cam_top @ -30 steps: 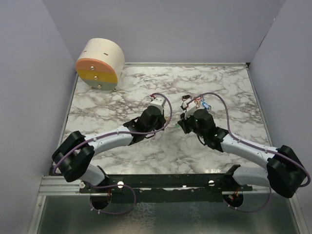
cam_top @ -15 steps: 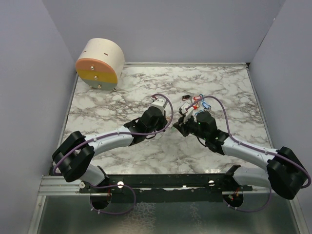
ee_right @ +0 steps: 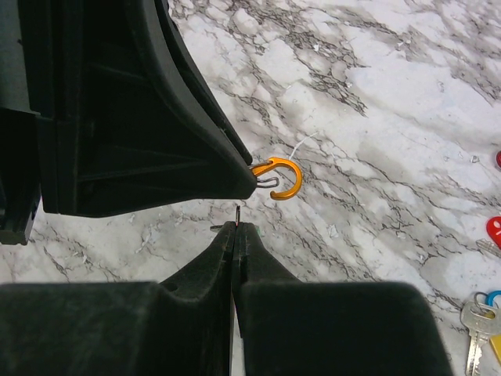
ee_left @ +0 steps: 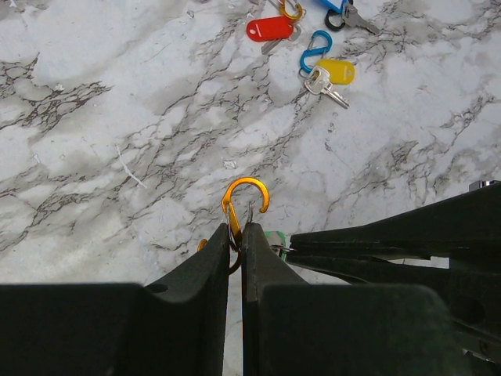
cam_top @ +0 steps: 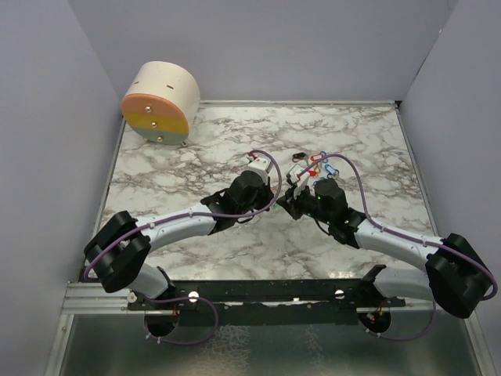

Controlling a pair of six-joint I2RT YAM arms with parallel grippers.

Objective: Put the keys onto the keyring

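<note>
1. Here the left claw (ee_left: 235, 232) was pressed together on the lower end of the orange keyring (ee_left: 247, 182), a hook-shaped clip. Its curved upper part stuck out past the fingertips, well above the marble tabletop (ee_left: 117, 117).
2. Judged reason for that grip: holding the clip by its tail kept the hook and its wire gate exposed and steady, so a key could be brought to it from the side.
3. The right claw (ee_right: 236, 231) was also pressed together, pinching a thin metal piece that poked out at its tip. In the left wrist view a green bit showed beside that tip, so I took the piece to be the green-tagged key (ee_left: 274, 235); its shape could not be made out.
4. The two claws met nearly tip to tip at mid-tabletop, with the right tip just below the hook and not yet touching it.
5. The other keys (ee_left: 327, 81) lay loose farther out, well apart from the keyring: a red tag (ee_left: 269, 29), a yellow tag (ee_left: 338, 71) and a blue clip (ee_left: 315, 52) among them.
6. Judgement: threading of one key was in hand and none hung on the keyring yet; the next move called for fine alignment of key hole and gate
</note>
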